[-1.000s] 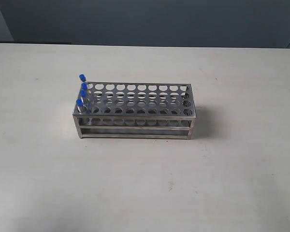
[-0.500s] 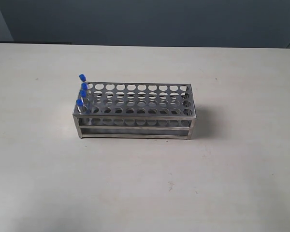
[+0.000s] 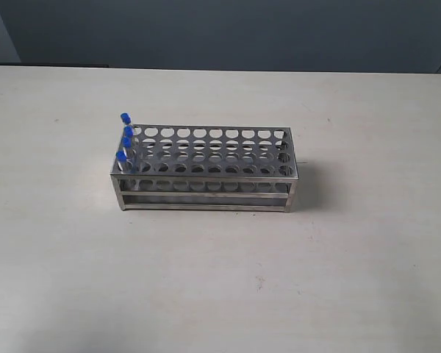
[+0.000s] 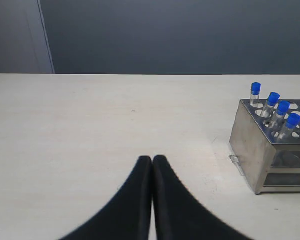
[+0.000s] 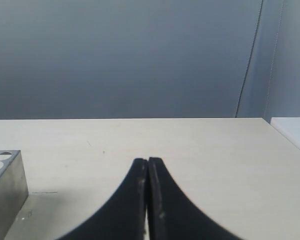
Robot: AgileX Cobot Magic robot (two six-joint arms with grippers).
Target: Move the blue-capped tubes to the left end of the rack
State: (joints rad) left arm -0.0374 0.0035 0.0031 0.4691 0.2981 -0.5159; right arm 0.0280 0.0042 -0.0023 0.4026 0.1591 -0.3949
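At the left end of the rack [image 3: 206,176], the four blue-capped tubes [image 3: 125,142] stand in one line, one to each row, from the rack's front edge to its back edge. Their blue caps rise just above the rack's perforated top plate, and the tubes lean a little rather than standing dead straight. The rack itself rests on the pale desk [image 3: 206,279], its long side facing the exterior camera, with a soft shadow falling beside its right end.

Off the rack's left end, the left wrist view takes in the rack's solid steel end wall [image 4: 250,145] with the four caps [image 4: 283,106] lined up along the top edge above it. The left jaws are pressed together tip to tip, with nothing between them. They hang over bare desk, well apart from the rack.

Off the rack's right end, the right wrist view catches only a corner of the rack [image 5: 7,200], showing a plain steel side and a few holes of the top plate. The right jaws are likewise closed, their black tips meeting with nothing held, and they sit well apart from that corner.

Beyond the rack's back edge, the desk ends against a dark grey-blue wall [image 3: 220,33].
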